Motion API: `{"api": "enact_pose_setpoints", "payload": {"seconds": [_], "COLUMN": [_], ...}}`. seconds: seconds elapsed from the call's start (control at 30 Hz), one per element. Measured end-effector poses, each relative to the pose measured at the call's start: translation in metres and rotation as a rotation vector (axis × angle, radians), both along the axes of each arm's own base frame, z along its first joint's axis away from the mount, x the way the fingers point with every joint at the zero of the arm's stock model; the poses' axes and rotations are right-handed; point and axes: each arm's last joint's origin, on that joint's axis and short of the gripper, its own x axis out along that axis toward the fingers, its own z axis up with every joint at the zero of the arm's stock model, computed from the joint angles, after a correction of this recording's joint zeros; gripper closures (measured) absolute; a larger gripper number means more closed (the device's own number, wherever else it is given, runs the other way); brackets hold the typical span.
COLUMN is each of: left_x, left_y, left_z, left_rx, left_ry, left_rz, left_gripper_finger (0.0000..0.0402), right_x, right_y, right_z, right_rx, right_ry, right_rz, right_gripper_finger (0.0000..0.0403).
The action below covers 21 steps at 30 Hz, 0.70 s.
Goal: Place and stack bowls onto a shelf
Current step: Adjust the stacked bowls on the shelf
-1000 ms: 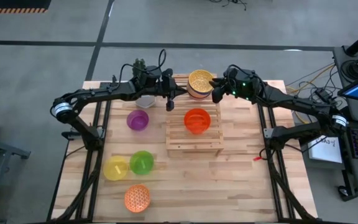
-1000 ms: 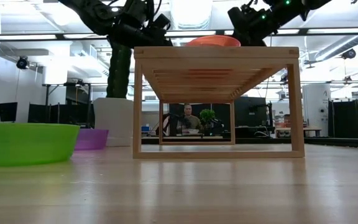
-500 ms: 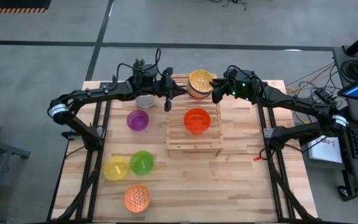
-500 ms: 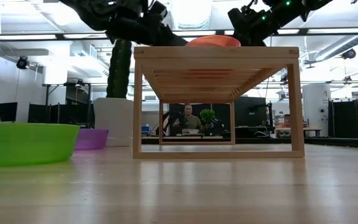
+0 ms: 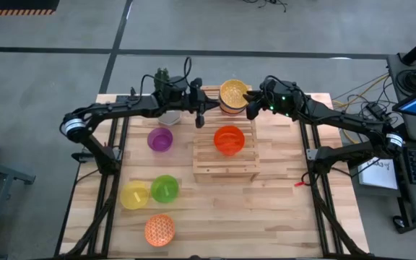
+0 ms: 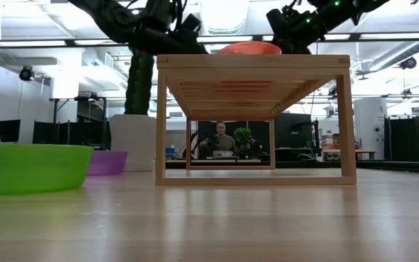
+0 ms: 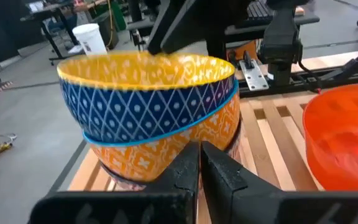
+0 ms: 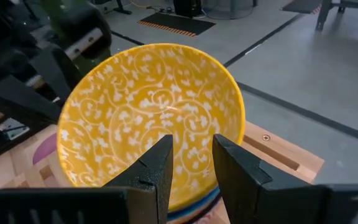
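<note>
Right wrist view: the right gripper has its fingers narrowly parted at the yellow patterned bowl, gripping nothing. The left gripper has its fingers nearly closed and empty. On the shelf sit that bowl stack and the red-orange bowl. Beside the shelf, the purple bowl, green bowl, yellow bowl and orange lattice bowl remain on the table.

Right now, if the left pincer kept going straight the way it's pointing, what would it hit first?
Most likely the side of the stacked patterned bowls at the shelf's far end. The left pincer, shut, points right at that stack; the exact gap is hard to judge.
</note>
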Motion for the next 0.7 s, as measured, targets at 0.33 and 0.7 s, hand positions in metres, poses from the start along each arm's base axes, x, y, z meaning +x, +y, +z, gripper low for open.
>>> {"api": "enact_pose_setpoints", "payload": {"seconds": [0.33,0.7], "left_x": [-0.001,-0.003], "left_y": [0.000,-0.001], "left_z": [-0.003,0.000], "left_rx": [-0.017,-0.014], "left_ry": [0.025,0.029], "left_rz": [0.011,0.008], "left_gripper_finger": [0.0402,0.0402], "right_x": [0.001,-0.007], "right_y": [0.000,0.004], "right_z": [0.003,0.012], "right_rx": [-0.031,-0.062], "right_ry": [-0.016,-0.043], "right_rz": [0.015,0.018], "right_gripper_finger": [0.0300,0.0300]}}
